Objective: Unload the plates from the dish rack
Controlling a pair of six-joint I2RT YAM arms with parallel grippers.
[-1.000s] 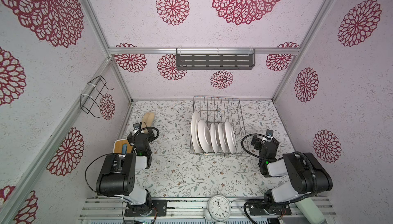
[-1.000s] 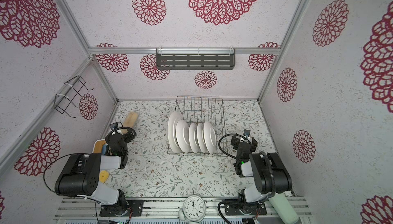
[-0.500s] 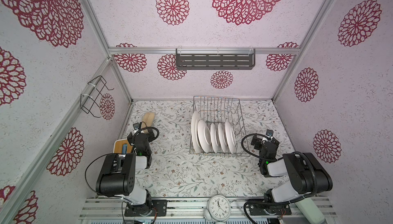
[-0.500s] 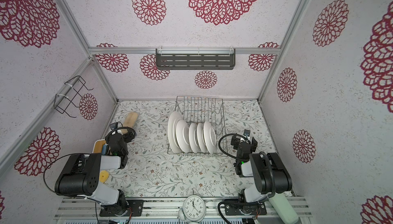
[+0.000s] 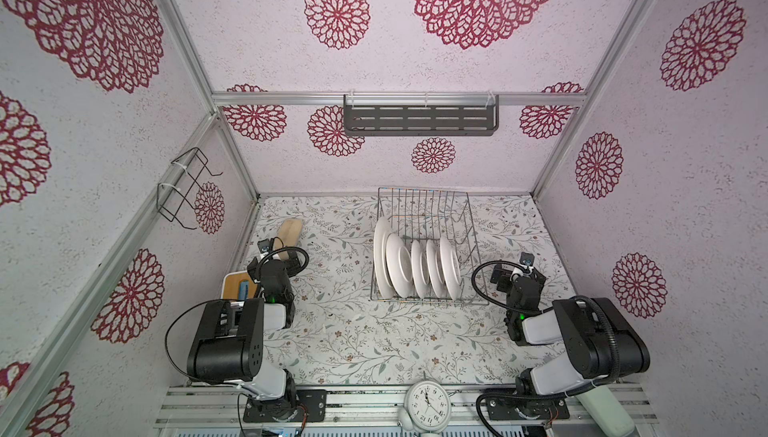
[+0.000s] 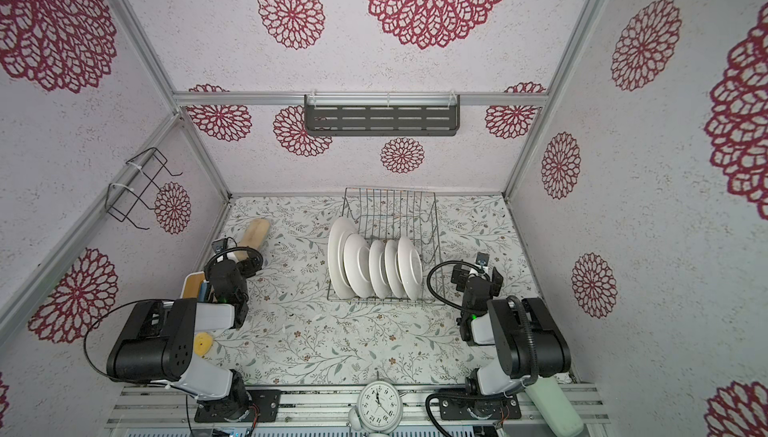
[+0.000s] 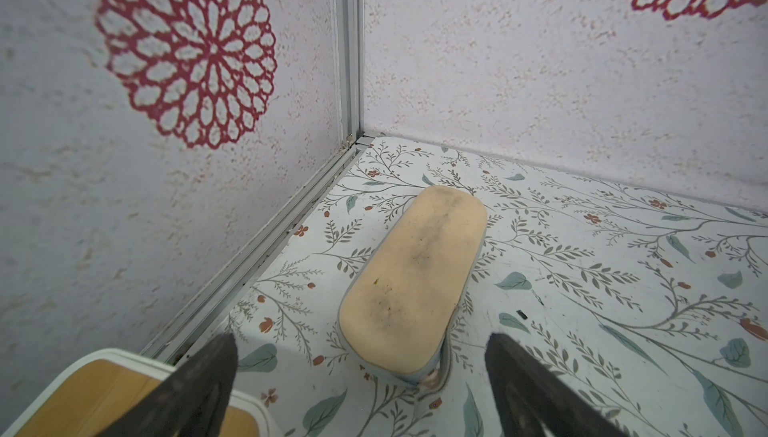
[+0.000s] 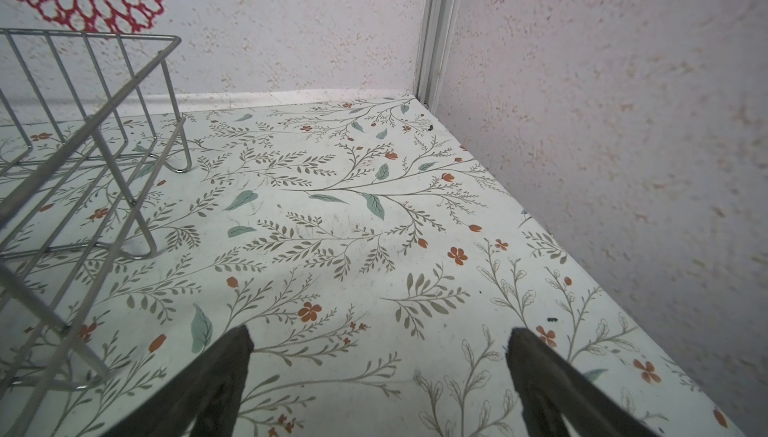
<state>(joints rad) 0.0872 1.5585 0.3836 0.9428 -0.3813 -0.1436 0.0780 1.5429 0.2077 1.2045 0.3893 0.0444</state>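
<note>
in the dish rack (image 5: 424, 202): five plates (image 5: 417, 266) standing, unloading not begun | left claw (image 7: 361, 343), right claw (image 8: 378, 333) spread, empty | next needs: pinch one rim

Pale textured walls (image 5: 257, 40) are printed with crimson floral medallions (image 5: 336, 11) and framed by aluminium rails (image 5: 291, 99). A dark grey slotted shelf (image 5: 419, 120) is hung on the back wall, a black wire holder (image 5: 183, 190) on the left wall. The worktop (image 5: 365, 331) is covered in a leafy print.

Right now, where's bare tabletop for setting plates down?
Biggest free patch: in front of the dish rack, up to the clock. Also from the rack to the right wall, ahead of the right gripper. Left edge is crowded: tan pad, white tray.
</note>
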